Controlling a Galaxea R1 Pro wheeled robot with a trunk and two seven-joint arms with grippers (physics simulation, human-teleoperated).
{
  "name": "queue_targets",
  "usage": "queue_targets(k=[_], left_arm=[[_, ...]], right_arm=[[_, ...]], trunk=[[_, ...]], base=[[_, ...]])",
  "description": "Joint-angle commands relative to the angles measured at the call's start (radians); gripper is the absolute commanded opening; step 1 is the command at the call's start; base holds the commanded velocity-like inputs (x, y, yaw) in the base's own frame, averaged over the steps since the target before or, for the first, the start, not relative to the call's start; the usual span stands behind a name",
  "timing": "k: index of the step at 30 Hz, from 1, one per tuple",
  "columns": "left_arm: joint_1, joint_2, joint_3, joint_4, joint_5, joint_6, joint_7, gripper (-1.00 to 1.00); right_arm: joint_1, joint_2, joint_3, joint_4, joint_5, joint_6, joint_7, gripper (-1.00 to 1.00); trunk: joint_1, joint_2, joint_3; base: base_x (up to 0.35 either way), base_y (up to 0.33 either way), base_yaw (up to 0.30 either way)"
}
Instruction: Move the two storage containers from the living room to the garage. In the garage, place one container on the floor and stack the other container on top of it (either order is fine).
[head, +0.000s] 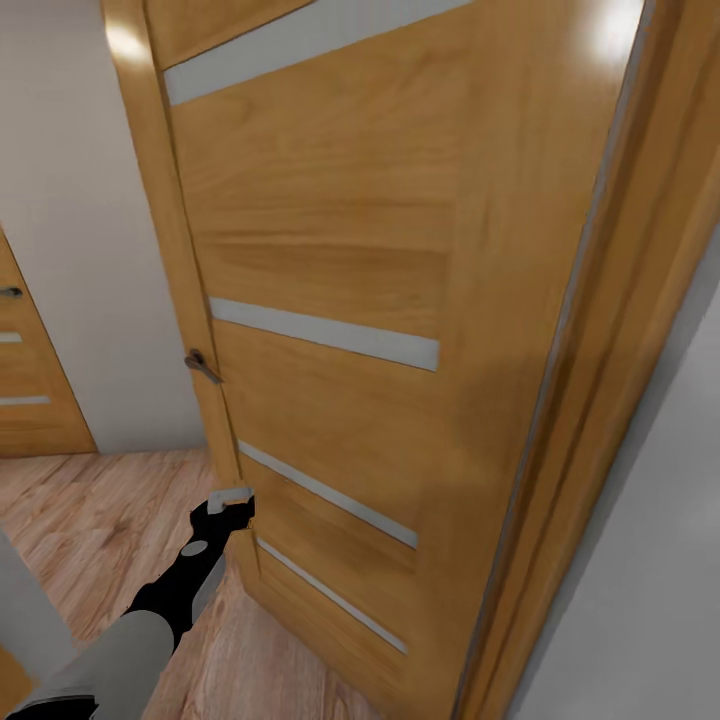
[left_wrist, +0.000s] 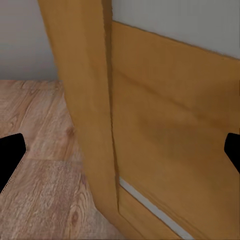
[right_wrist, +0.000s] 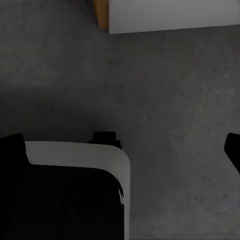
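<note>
While we are facing a big wooden door (head: 380, 260) with pale glass strips across it, our head camera is looking right at its panel from close up. Our left arm (head: 150, 620) is reaching forward and low, and its jaws (head: 232, 497) are sitting right at the door's free edge, near the bottom, well below the dark door handle (head: 200, 366). From the left wrist we are seeing the two black fingertips (left_wrist: 10, 155) far apart at either side of the picture, so these jaws are standing wide and gripping nothing; the door edge (left_wrist: 107, 125) is running between them. Light wood-plank flooring (head: 90, 520) is lying under the arm, and a second, similar door (head: 30, 380) is showing further left against a cream wall (head: 70, 200).

Over on the right wrist, we are looking down at dark grey speckled concrete floor (right_wrist: 165, 100), with a white wall base (right_wrist: 170, 15) and a sliver of wood trim (right_wrist: 101, 12) at its end. The right jaws (right_wrist: 125, 150) are also spread wide and empty, black fingertips (right_wrist: 232, 150) out at the sides, and part of our own white and black body (right_wrist: 75, 195) is showing beneath them. No red-orange bin is turning up in these pictures.
</note>
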Motion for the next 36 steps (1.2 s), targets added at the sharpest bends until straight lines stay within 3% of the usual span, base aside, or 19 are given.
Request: queue_targets(k=[1, 7, 22, 36], left_arm=[[-0.001, 0.0, 0.0, 0.001, 0.001, -0.003, 0.002, 1.0], [-0.001, 0.0, 0.0, 0.001, 0.001, -0.003, 0.002, 1.0], [-0.001, 0.0, 0.0, 0.001, -0.001, -0.004, -0.021, 1.0], [-0.001, 0.0, 0.0, 0.001, -0.001, -0.004, -0.023, 1.0]], right_arm=[[-0.001, 0.0, 0.001, 0.001, 0.0, -0.003, 0.0, 1.0], [-0.001, 0.0, 0.001, 0.001, 0.0, -0.003, 0.0, 1.0], [-0.001, 0.0, 0.001, 0.001, 0.0, -0.003, 0.0, 1.0], [-0.001, 0.0, 0.001, 0.001, 0.0, -0.003, 0.0, 1.0]], trunk=[[0.0, -0.001, -0.001], [0.0, -0.001, -0.001], [0.0, -0.001, -0.001], [0.0, -0.001, -0.001]], base=[[-0.001, 0.297, 0.0], [0.0, 0.217, -0.096], [0.0, 0.02, -0.235], [0.017, 0.0, -0.033]])
